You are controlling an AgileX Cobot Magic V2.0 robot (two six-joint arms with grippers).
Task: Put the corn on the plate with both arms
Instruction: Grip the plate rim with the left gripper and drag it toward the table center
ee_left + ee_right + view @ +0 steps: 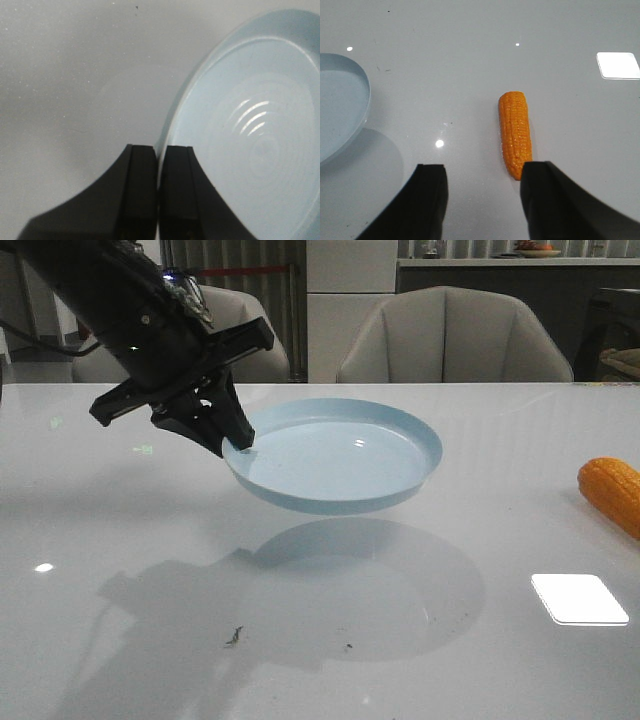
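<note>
My left gripper (232, 443) is shut on the left rim of the pale blue plate (340, 455) and holds it tilted, clear above the table, its shadow below. In the left wrist view the two black fingers (142, 190) pinch the plate's rim (172, 125). The orange corn (612, 492) lies on the table at the far right edge of the front view. In the right wrist view my right gripper (484, 172) is open and empty above the table; the corn (515, 132) lies just ahead of one finger, tapered end toward it. The plate's edge (350, 110) shows there too.
The glossy white table (320, 640) carries a bright square reflection (580, 598) at front right and small dark specks (234, 637) at front. Beige chairs (455, 340) stand behind the far edge. The right arm is out of the front view.
</note>
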